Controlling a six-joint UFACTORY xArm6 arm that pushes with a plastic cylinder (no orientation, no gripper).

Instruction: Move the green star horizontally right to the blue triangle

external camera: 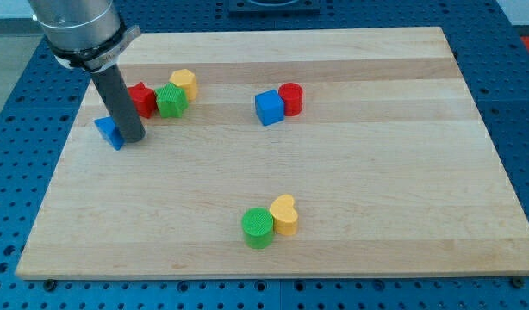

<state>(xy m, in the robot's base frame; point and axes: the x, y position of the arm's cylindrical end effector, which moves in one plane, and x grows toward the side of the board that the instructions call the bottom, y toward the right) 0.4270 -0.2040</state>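
The green star point(171, 100) lies at the upper left of the wooden board, touching a red block point(143, 99) on its left and a yellow block point(184, 83) at its upper right. The blue triangle point(109, 132) lies below and to the left of them, near the board's left edge. My tip point(132, 138) rests on the board right beside the blue triangle's right side, below and left of the green star. The dark rod hides part of the triangle and of the red block.
A blue cube point(268, 108) and a red cylinder point(290, 98) touch near the upper middle. A green cylinder point(258, 227) and a yellow heart point(284, 214) touch near the bottom middle. The wooden board point(376, 172) lies on a blue perforated table.
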